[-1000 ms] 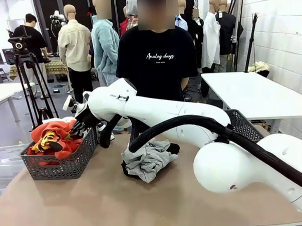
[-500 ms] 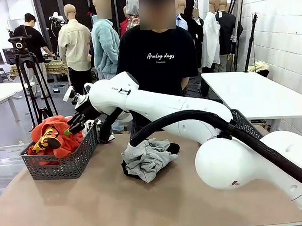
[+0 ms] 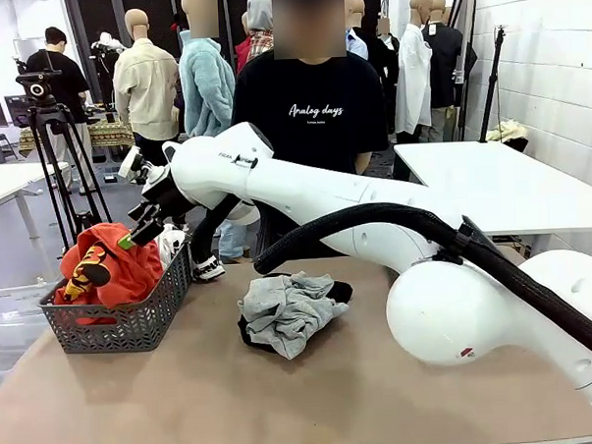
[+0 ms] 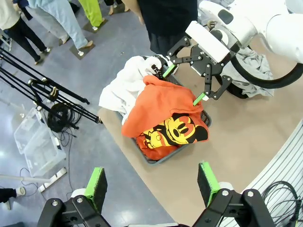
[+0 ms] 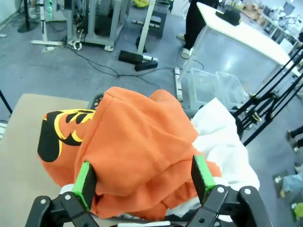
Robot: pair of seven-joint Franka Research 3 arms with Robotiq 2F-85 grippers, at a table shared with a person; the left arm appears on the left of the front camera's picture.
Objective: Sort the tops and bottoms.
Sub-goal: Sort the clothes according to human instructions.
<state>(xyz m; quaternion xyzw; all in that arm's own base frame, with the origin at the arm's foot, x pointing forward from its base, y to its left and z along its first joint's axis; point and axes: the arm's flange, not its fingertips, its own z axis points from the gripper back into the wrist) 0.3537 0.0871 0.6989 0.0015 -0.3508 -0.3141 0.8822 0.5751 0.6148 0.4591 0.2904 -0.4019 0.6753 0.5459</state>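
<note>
Right hand (image 3: 136, 227) hangs wide open and empty, just above the orange shirt (image 3: 116, 274), which lies heaped over the white shirt (image 4: 124, 85) in the grey basket (image 3: 124, 326).

White arm (image 3: 315, 197), black hose (image 3: 374, 217), green-padded right claw (image 3: 132, 227)

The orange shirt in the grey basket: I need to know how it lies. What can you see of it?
The orange soft cloth shirt lies crumpled in the grey plastic mesh basket, heaped above its rim, yellow-and-black cartoon graphic facing up. It overlaps a white cloth shirt in the same basket. The right gripper hangs close over it, fingers open; contact cannot be told.
</note>
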